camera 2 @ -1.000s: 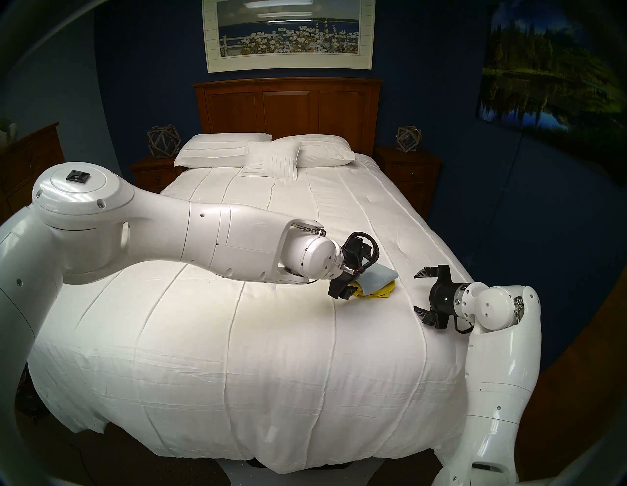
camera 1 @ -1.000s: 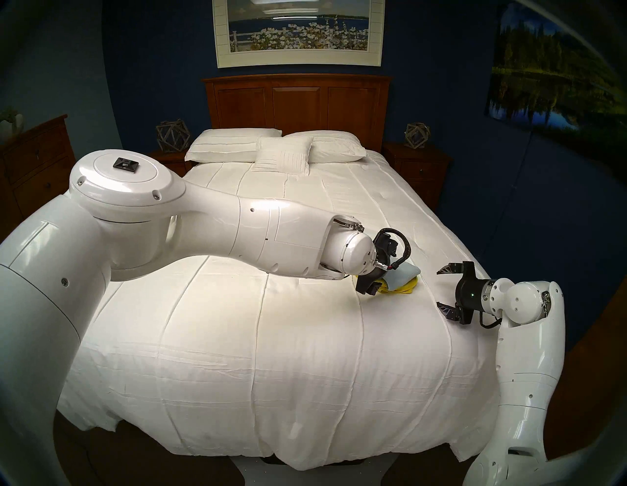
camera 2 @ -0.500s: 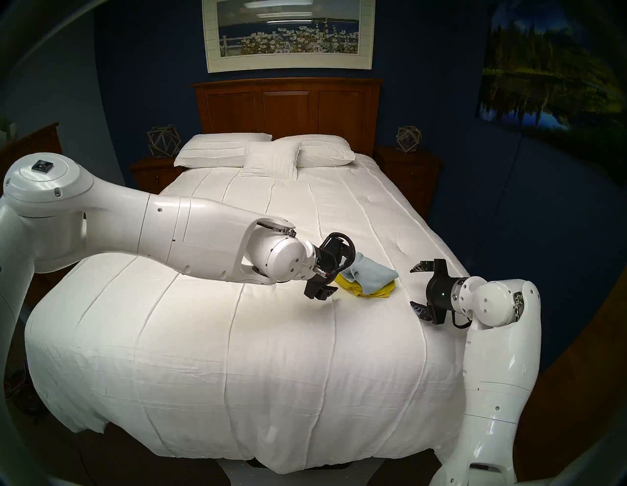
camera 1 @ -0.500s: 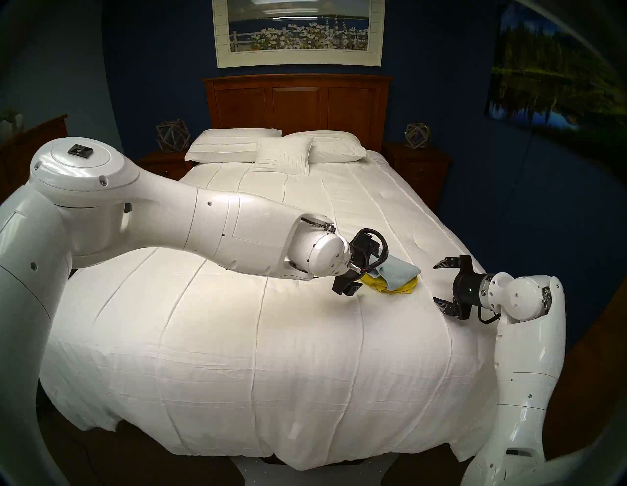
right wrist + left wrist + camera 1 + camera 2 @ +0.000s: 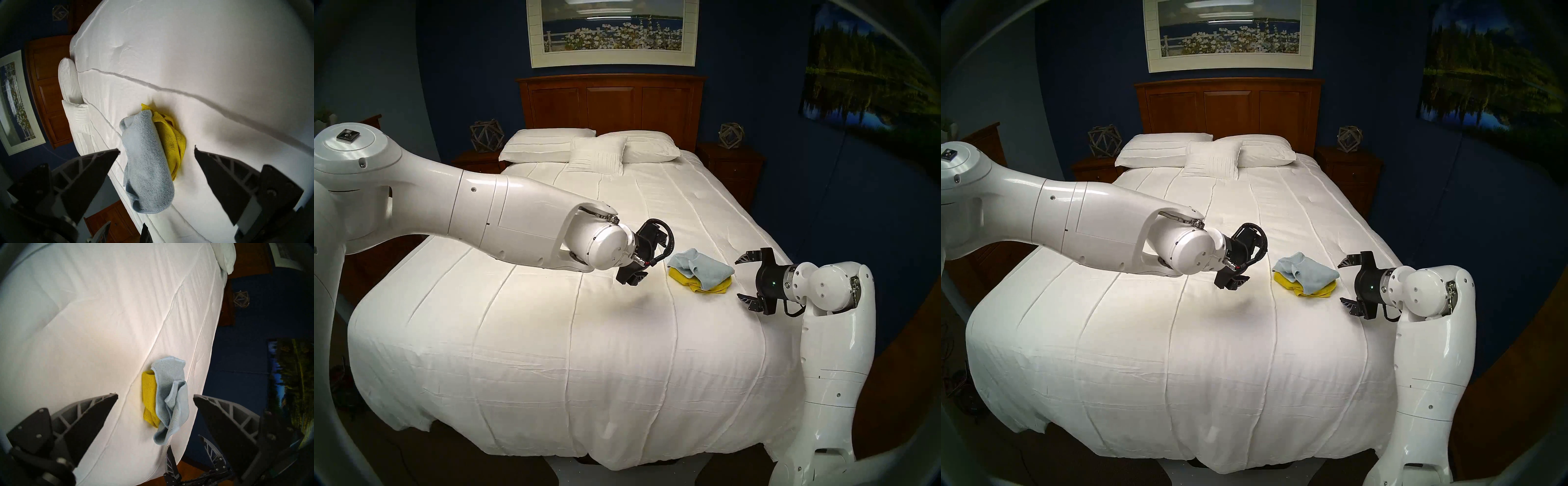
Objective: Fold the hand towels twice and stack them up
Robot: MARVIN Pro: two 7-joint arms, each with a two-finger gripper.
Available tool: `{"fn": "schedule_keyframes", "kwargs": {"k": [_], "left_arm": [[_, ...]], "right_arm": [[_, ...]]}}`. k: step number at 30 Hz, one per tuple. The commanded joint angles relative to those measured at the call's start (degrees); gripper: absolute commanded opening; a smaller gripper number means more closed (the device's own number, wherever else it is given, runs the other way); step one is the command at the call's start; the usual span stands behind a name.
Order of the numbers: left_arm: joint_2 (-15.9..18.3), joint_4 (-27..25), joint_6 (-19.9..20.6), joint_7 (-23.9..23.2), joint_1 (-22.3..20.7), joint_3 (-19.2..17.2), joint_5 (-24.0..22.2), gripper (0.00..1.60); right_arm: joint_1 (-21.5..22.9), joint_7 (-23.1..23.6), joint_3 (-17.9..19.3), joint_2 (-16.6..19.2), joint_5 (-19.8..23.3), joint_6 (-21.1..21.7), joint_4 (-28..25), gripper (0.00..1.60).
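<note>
White quilt [image 5: 572,339]: left gripper [image 5: 155,395] backing off centre-right stack, spread, empty; blue towel [image 5: 704,271] now rumpled atop yellow towel [image 5: 717,288]; right gripper [image 5: 742,279] spread, waiting. Stack done, untidy.

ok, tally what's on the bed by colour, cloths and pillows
Yellow cloth: 1, under the blue one
Light blue cloth: 1, on top, loosely folded
White pillows: 3, a left pillow, a right pillow and a small middle pillow
Total: 5
</note>
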Motion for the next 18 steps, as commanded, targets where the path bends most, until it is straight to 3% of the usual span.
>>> {"fn": "schedule_keyframes", "kwargs": {"k": [1,8,18], "left_arm": [[3.3,-3.5,-3.7,-1.3,-4.2,0.1,0.6,1.6],[5.0,-5.5,-4.7,-2.8,-4.6,1.7,0.6,1.6],[5.0,-5.9,-5.1,-3.7,-5.1,2.5,0.6,1.6]], "right_arm": [[0.9,-0.5,-1.1,-0.6,-1.5,-1.5,-2.2,1.6],[0.6,-0.8,-1.7,-1.4,-3.7,-2.9,-3.2,1.6],[0.6,-0.6,-1.8,-1.7,-4.6,-3.2,-3.4,1.6]]}}
